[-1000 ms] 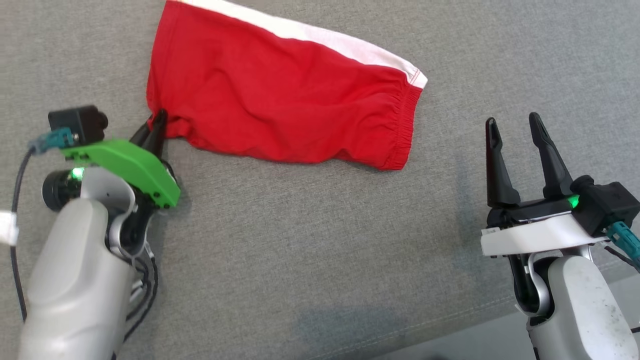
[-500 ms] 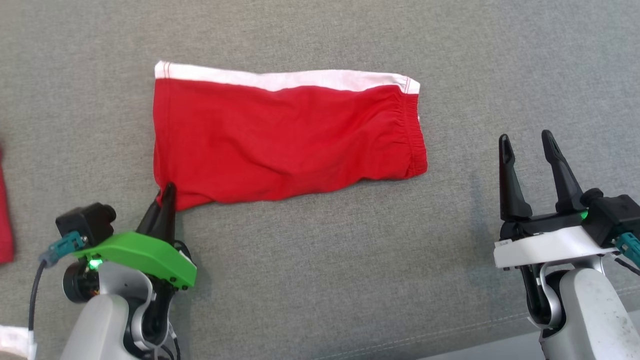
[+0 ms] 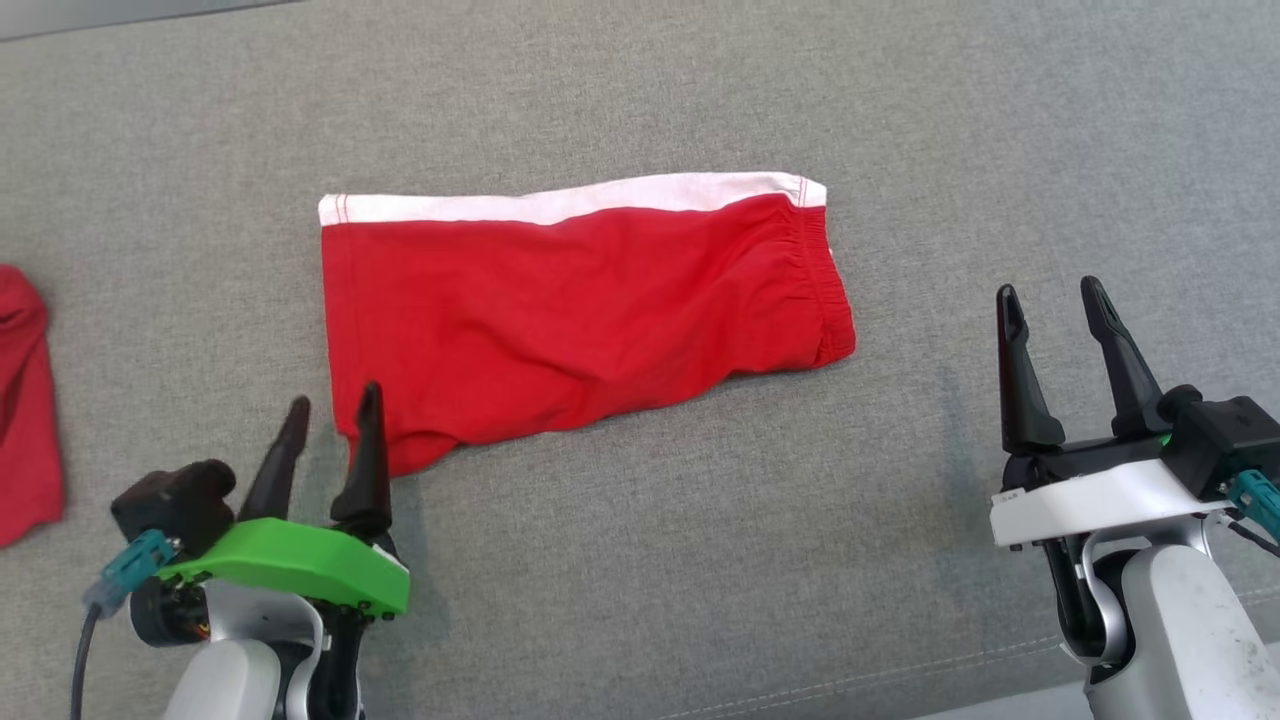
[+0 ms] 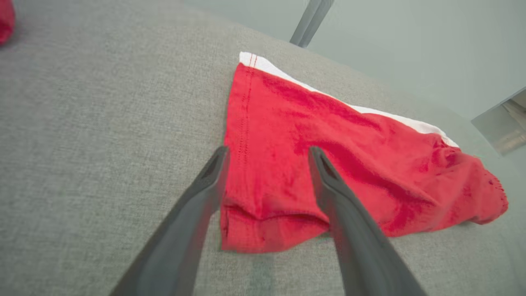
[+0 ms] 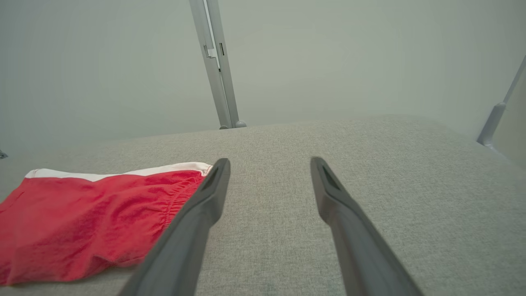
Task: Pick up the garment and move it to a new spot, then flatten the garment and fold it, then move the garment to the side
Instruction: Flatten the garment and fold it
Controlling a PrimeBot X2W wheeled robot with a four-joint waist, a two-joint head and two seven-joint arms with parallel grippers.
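Left end effector [image 3: 335, 397] is seen open and empty at the near-left corner of the garment [image 3: 580, 310], laid on the grey surface [image 3: 640, 560]; right end effector [image 3: 1050, 288] is open too. The rumpled corner could be snagged and dragged during withdrawal.

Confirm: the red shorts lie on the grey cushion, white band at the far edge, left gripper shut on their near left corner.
Wrong on the grip: the left gripper is open, its jaws spread apart at that corner of the red shorts, as the left wrist view shows. The rest stands.
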